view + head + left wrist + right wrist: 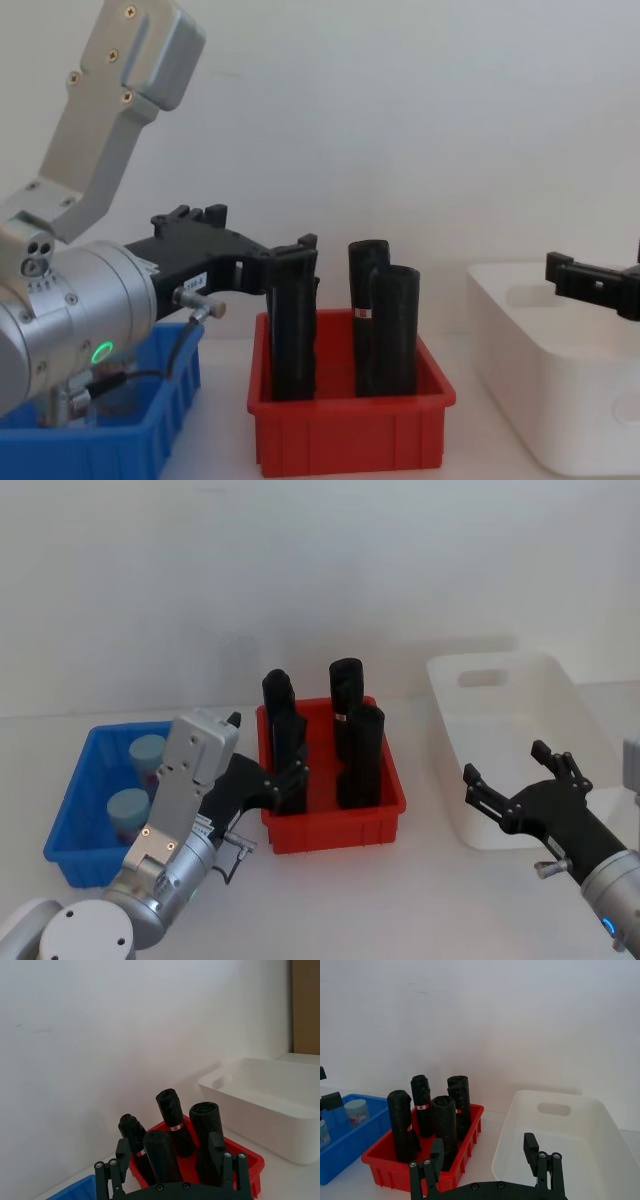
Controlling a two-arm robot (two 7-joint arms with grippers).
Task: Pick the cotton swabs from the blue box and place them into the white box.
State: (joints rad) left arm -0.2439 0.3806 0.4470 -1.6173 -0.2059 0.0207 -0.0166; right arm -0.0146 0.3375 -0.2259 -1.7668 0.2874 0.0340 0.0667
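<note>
Right now two jars of cotton swabs stand in the blue box at the tabletop's left edge, one toward the box's back wall and the other nearer its front. The left gripper hangs with its fingers spread wide and empty over the left edge of the red bin, just beside the blue box. Four black rolls stand upright in the red bin. The right gripper, also wide and empty, hovers over the front edge of the white box on the right.
</note>
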